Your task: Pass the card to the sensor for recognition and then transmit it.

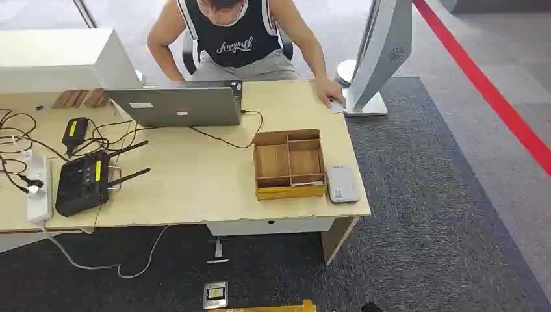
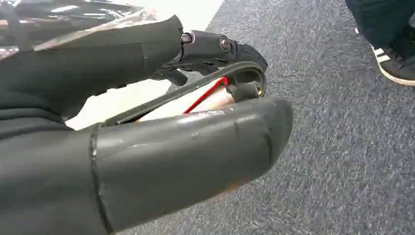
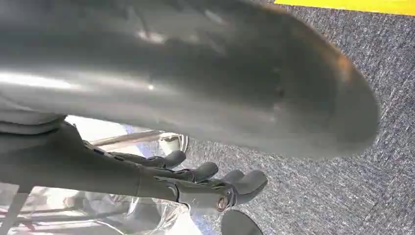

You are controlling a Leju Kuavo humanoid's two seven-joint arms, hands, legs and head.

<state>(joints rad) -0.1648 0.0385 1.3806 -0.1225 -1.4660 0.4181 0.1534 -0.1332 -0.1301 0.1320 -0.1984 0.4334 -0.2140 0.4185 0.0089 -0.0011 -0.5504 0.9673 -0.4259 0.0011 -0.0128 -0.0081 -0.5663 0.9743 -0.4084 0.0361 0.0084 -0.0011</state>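
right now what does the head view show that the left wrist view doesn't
Head view alone: the pale wooden table, the compartmented wooden tray, the flat grey card sensor beside it, the grey open laptop and a seated person.

Left wrist view alone: the left hand and a dark striped shoe.

Both: the dark grey carpet.

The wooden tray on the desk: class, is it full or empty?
Nearly empty: in the head view, the wooden tray shows mostly bare compartment floors, with only a thin white item lying in the front right section.

On the table (image 1: pixel 195 195), the sensor (image 1: pixel 342 183) lies just right of the tray (image 1: pixel 289 164) (laptop (image 1: pixel 179 104) behind, router (image 1: pixel 83 183) far left).
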